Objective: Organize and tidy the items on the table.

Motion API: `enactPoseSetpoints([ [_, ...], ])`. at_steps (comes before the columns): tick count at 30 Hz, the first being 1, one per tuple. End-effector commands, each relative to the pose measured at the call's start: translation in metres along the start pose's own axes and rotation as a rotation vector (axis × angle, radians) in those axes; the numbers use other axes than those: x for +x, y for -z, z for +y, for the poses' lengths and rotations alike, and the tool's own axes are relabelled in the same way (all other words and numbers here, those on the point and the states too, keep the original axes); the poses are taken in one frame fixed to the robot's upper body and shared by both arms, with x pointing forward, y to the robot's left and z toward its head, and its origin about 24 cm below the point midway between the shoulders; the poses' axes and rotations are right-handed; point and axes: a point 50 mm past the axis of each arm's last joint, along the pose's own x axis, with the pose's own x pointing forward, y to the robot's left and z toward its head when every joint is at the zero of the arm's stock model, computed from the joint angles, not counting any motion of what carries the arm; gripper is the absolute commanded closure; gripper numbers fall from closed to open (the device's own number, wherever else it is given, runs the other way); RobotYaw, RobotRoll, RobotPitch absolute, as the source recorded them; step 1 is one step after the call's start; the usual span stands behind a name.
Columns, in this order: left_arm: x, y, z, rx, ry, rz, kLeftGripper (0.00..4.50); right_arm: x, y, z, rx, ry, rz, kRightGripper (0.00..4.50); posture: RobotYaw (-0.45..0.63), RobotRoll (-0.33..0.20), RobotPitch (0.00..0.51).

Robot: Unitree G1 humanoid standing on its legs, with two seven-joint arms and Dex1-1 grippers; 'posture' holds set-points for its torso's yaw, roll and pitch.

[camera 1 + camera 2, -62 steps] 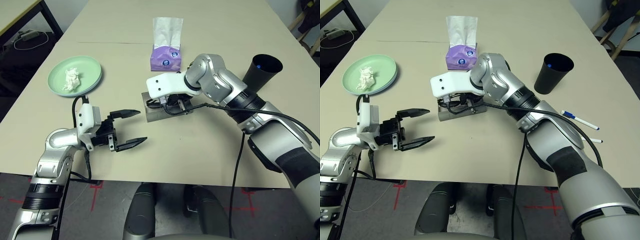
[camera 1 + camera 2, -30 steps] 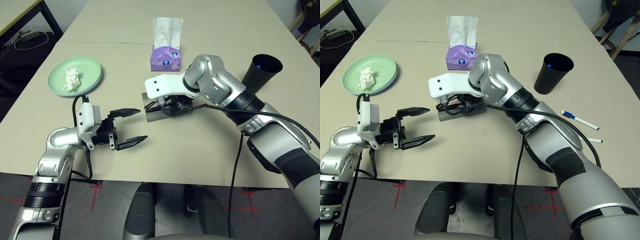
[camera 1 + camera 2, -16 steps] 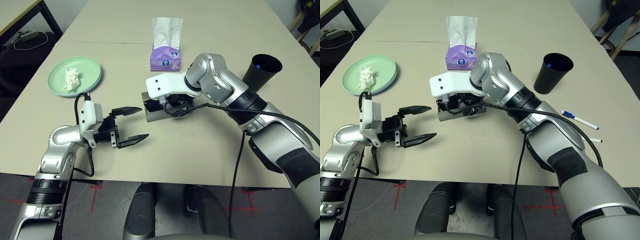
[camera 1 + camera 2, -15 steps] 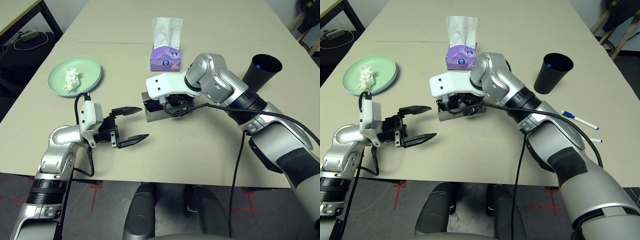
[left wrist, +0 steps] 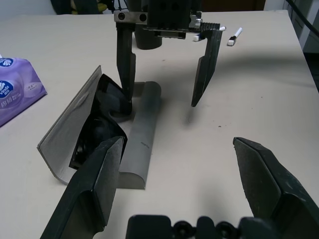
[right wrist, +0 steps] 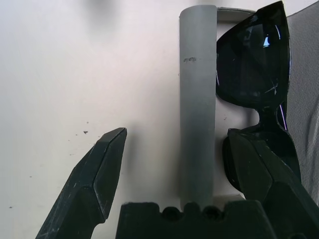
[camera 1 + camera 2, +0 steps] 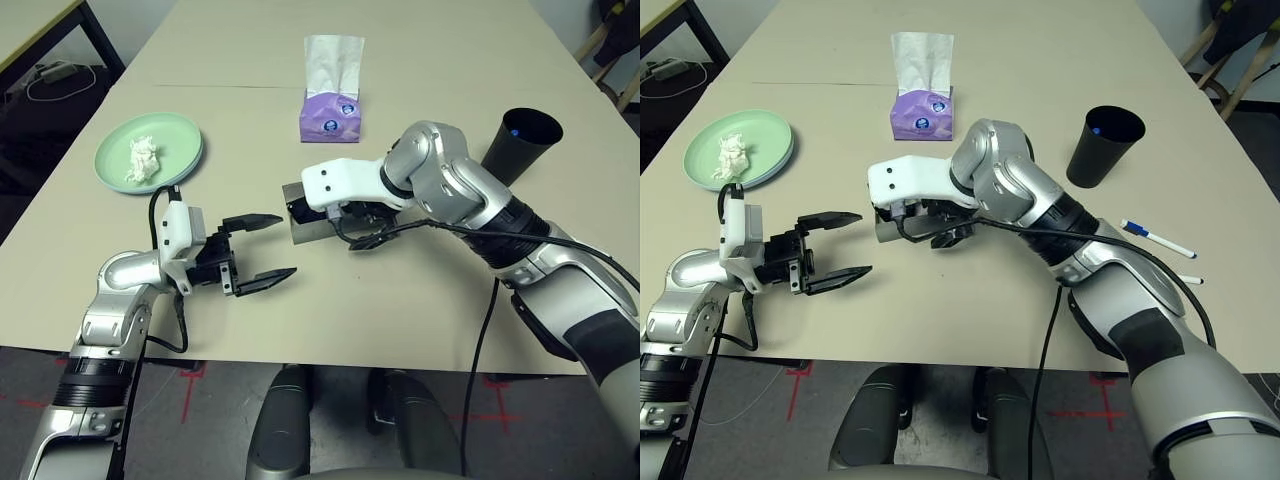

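Beige table point(image 7: 400, 310) | grey case point(image 6: 197, 114) open, black sunglasses point(image 6: 254, 64) inside

Red tape marks the grey floor point(image 7: 340, 440); a chair point(image 7: 1230, 70) stands beyond.

silver forearms point(image 7: 105, 325), white wrist housings point(image 7: 910, 180), black ribbed bands point(image 7: 88, 382), black cables point(image 7: 1040, 370), black claw fingers point(image 7: 262, 282)

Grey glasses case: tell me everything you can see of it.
The grey glasses case lies open on the table, an oblong shell with a rounded, scuffed front wall and a flatter, leather-like flap leaning up behind. Black sunglasses rest inside, against the flap. The right gripper hovers open over it, one finger on either side of the front wall; whether they touch it, I cannot tell.
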Motion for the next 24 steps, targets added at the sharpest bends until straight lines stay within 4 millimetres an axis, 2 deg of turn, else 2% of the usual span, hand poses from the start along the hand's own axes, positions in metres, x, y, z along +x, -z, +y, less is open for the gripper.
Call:
enactPoseSetpoints([
  [1, 0.004, 0.0, 0.002, 0.016, 0.003, -0.003, 0.0, -0.011, 0.001, -0.001, 0.081, 0.052, -0.094, 0.03, 0.22, 0.0, 0.175],
  [4, 0.005, -0.002, 0.006, 0.022, -0.019, -0.009, 0.0, -0.023, 0.003, 0.001, 0.193, 0.073, -0.289, 0.03, 0.2, 0.0, 0.171],
  [7, 0.005, -0.001, 0.009, 0.029, -0.034, 0.0, 0.0, -0.031, 0.017, 0.009, 0.372, 0.091, -0.404, 0.03, 0.18, 0.0, 0.172],
  [11, 0.007, 0.0, 0.017, 0.036, -0.064, 0.016, 0.0, -0.037, 0.054, 0.025, 0.596, 0.191, -0.567, 0.03, 0.16, 0.0, 0.175],
  [13, 0.008, 0.0, 0.021, 0.034, -0.086, 0.016, 0.0, -0.036, 0.066, 0.032, 0.678, 0.251, -0.662, 0.03, 0.15, 0.0, 0.175],
  [16, 0.009, 0.003, 0.03, 0.04, -0.139, 0.034, 0.0, -0.026, 0.087, 0.05, 0.731, 0.298, -0.729, 0.03, 0.12, 0.0, 0.172],
  [24, 0.012, 0.003, 0.038, 0.011, -0.166, 0.028, 0.0, -0.007, 0.112, 0.065, 0.723, 0.476, -0.865, 0.03, 0.12, 0.0, 0.176],
])
